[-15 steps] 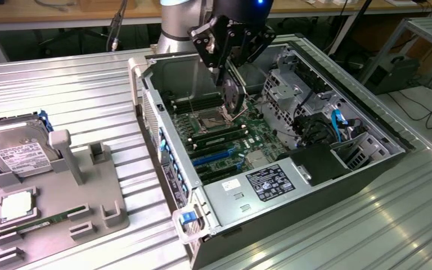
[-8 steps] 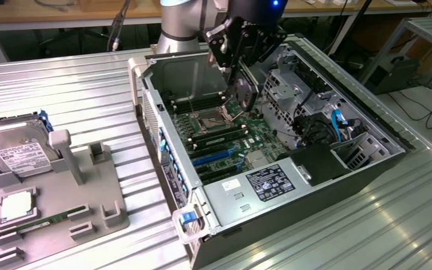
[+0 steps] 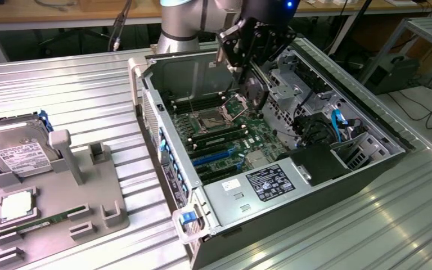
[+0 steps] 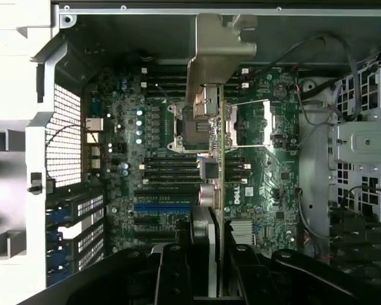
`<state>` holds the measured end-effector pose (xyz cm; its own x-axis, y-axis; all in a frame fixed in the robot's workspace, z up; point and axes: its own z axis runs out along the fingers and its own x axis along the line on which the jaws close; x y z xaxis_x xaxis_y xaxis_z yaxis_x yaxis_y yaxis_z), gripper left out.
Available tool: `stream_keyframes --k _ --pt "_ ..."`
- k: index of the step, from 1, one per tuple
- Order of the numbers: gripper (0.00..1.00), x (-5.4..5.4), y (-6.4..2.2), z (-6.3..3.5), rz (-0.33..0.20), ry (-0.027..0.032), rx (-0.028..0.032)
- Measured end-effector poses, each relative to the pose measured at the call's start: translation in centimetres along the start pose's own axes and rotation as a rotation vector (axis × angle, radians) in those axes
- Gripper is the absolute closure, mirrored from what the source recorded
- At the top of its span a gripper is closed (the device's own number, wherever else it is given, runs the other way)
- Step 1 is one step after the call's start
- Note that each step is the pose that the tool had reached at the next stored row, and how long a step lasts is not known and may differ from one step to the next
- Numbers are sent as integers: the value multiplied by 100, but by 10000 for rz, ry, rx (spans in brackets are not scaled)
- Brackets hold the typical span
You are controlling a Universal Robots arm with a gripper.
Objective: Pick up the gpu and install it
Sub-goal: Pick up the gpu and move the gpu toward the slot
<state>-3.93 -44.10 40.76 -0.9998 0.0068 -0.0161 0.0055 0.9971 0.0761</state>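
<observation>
- In the exterior view, a tray (image 3: 88, 208) sits at eight o'clock of the case (image 3: 189, 73), carrying a hard drive (image 3: 21, 154) and a RAM stick (image 3: 40, 222).
- The case lies open, with the motherboard (image 3: 224, 140) showing.
- The gripper (image 3: 247, 70) is clamped on the gpu (image 3: 252, 93), which hangs on edge above the board's twelve o'clock end, over the CPU socket (image 3: 217, 117).
- In the wrist view the gpu's bracket (image 4: 219, 57) is on the end away from the gripper.

A ribbed silver metal surface (image 3: 73, 95) spans the scene; a long wooden bench (image 3: 21, 14) runs along the far side.
</observation>
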Motion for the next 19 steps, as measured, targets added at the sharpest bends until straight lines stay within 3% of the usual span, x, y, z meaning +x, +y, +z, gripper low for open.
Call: stream_keyframes --k 8,19 --pt "72 -202 0 14 -74 -3 0" --pt "72 -213 0 16 -76 -9 0"
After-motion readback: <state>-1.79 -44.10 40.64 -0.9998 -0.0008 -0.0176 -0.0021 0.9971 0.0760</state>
